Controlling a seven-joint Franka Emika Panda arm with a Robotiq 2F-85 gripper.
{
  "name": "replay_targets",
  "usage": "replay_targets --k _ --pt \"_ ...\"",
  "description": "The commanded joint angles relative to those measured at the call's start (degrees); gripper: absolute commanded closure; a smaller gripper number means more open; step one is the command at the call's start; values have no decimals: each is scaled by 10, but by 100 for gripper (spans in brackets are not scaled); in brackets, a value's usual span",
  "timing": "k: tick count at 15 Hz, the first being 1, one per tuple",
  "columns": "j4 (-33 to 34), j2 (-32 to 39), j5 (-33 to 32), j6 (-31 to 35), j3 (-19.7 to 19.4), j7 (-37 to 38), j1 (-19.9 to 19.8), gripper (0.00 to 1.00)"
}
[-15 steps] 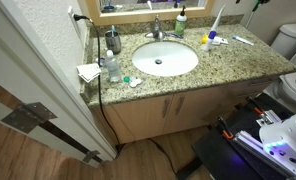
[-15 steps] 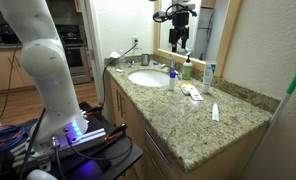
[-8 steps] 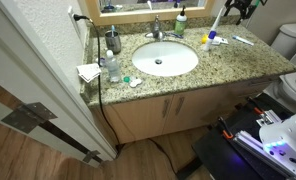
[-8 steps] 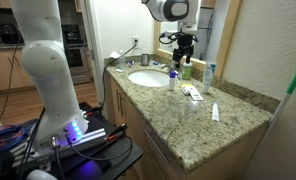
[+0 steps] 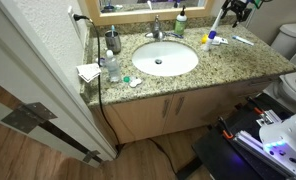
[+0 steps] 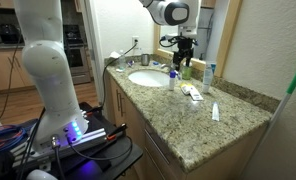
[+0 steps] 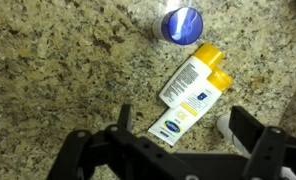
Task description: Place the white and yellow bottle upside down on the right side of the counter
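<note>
Step in hand: approach to the grasp, by my judgement; nothing had been lifted
Gripper: the gripper point(image 7: 178, 118) filled the lower edge of the wrist view, jaws apart and holding nothing, hovering above the counter point(image 7: 58, 60); in an exterior view it hung at the upper right of the frame point(image 5: 236, 8)
Task item: the white and yellow bottle point(image 7: 193, 76) lay flat on the granite at centre right of the wrist view, yellow cap toward the upper right, not touching either finger
Close neighbour: a similar tube point(image 7: 168, 130) lay against the bottle's lower side, partly between the jaws; contact between the two looked likely
Next move, judged: descend with the jaws across the bottle's narrow width, close on the bottle alone, lift, turn it cap down and stand it on bare granite at the right of the frame
Obstruction: the tube could be pinched along with the bottle; a blue cap point(image 7: 182, 22) stood just beyond the yellow end
Risk, judged: a small cap gives a poor base, so the bottle may topple on release
Farther off: the sink point(image 5: 165, 60), the faucet point(image 5: 156, 33) and the green soap bottle point(image 5: 180, 20) sat well apart toward frame centre, clear of the work
Right end: a thin white item point(image 5: 243, 40) lay on the granite there
</note>
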Motion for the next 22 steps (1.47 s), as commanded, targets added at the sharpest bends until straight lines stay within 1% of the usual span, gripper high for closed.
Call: replay_targets --k 1,3,4,6,8,9,12,13,14,19,22 --pt "29 53 53 0 -5 -46 5 0" --pt "49 75 98 -15 -2 -86 -2 0" --pt "58 85 111 -19 -2 -101 -3 0" --pt "78 105 111 -27 -7 -124 -1 0" --pt "93 123 89 -32 -16 -119 6 0" --pt "64 99 97 -9 -16 -107 11 0" --pt "78 116 96 -13 -19 -109 11 0" --pt "79 124 72 -12 -27 -98 18 0" --pt "81 132 64 0 -30 -88 21 0" --pt "83 161 94 39 -20 -113 12 0" --pt "83 177 99 64 -25 -101 15 0"
